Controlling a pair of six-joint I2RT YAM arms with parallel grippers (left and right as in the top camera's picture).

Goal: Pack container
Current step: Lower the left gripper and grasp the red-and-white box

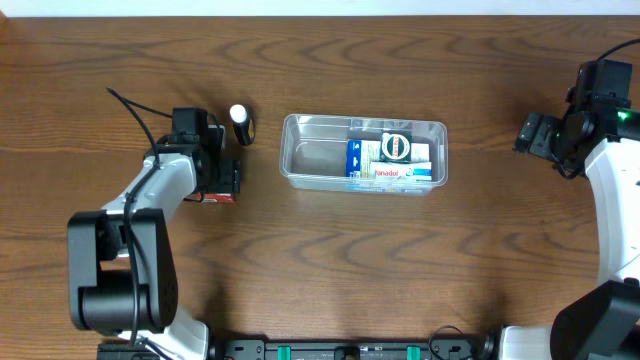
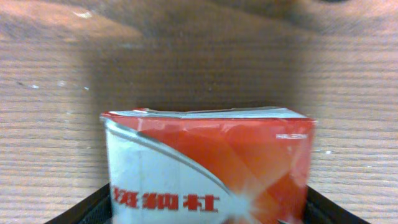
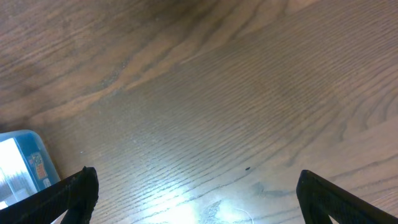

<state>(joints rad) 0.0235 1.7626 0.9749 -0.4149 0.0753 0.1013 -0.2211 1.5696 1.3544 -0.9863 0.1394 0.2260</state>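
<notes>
The left tool (image 1: 226, 174) straddles a red-and-white cardboard carton (image 2: 249, 155) near the counter's left edge, likely for lifting; I cannot tell whether it is clamped. The right tool (image 3: 196, 178) idles, fingers apart. The clear plastic rectangular container (image 1: 298, 160) waits mid-counter.

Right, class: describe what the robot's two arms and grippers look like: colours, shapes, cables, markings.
Left arm and right arm alike: white curved links between chunky black cylindrical joints. A thin black cable loops off the left one. The left gripper and right gripper are black; the right's fingers look flat and dark. A green light glows by the right wrist.
</notes>
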